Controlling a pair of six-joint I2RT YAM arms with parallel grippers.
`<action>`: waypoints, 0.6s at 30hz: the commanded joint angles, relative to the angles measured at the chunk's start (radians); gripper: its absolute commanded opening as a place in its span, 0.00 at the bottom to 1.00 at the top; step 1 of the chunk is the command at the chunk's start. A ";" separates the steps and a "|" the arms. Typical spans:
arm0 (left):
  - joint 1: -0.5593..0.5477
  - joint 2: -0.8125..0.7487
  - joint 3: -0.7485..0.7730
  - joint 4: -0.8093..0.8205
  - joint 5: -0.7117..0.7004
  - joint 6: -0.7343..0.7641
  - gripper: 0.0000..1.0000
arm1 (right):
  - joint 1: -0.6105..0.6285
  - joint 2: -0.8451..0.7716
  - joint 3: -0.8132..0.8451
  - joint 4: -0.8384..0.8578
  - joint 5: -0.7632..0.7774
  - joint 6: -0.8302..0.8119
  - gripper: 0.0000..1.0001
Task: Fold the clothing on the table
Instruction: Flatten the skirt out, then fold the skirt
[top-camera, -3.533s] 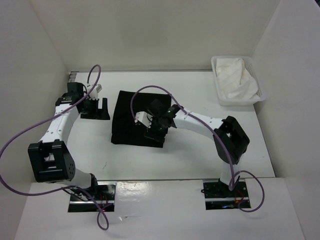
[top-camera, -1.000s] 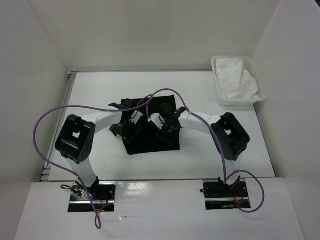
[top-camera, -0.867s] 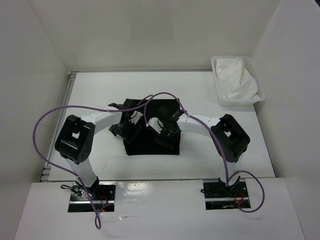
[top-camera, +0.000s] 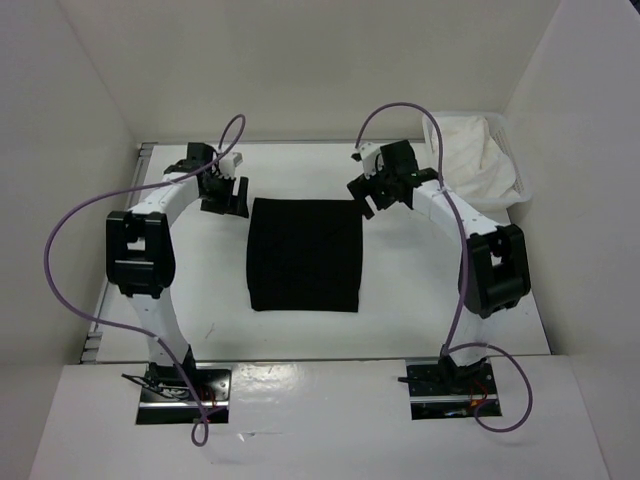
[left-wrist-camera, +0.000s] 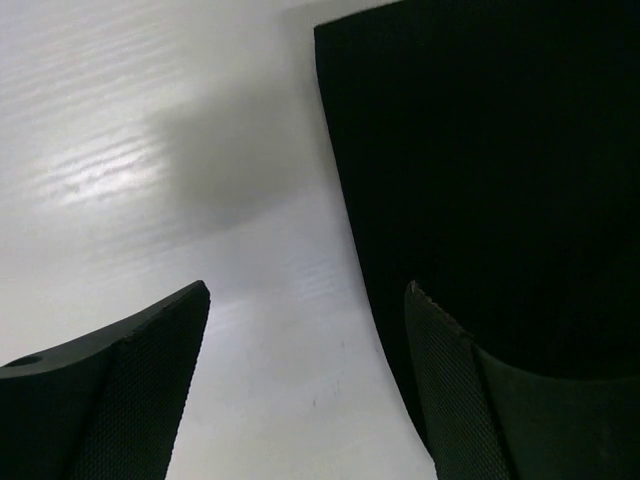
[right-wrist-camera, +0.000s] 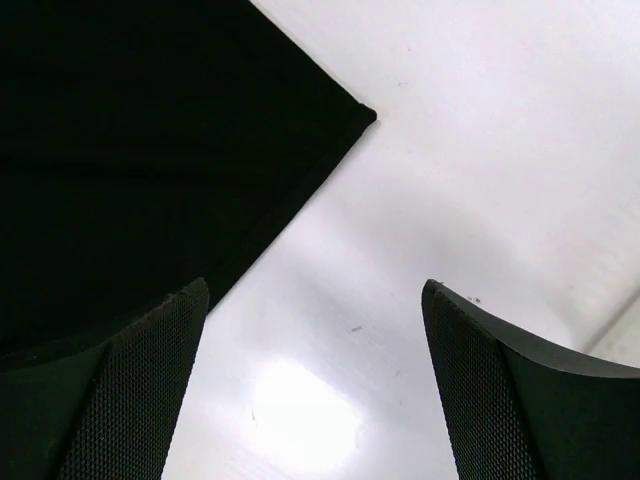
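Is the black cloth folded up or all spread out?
Folded, it seems. The black garment lies flat on the table as one neat rectangle with straight edges and square corners, with no sleeves or loose parts sticking out.

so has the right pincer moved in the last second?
Yes. The right pincer has come off the clothing and moved toward the far edge, closer to the bin. It is open.

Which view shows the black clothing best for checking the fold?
The top external view: the whole clothing lies there as a flat rectangle on the table. The left wrist view catches only one corner, the right wrist view only one corner.
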 joint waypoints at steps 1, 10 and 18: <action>0.017 0.081 0.091 0.050 0.138 0.032 0.84 | -0.005 0.077 0.061 0.046 -0.067 0.018 0.91; 0.048 0.242 0.231 0.059 0.187 0.062 0.81 | -0.057 0.169 0.153 0.009 -0.137 -0.001 0.91; 0.037 0.345 0.312 0.059 0.187 0.043 0.81 | -0.088 0.215 0.195 0.009 -0.171 -0.001 0.91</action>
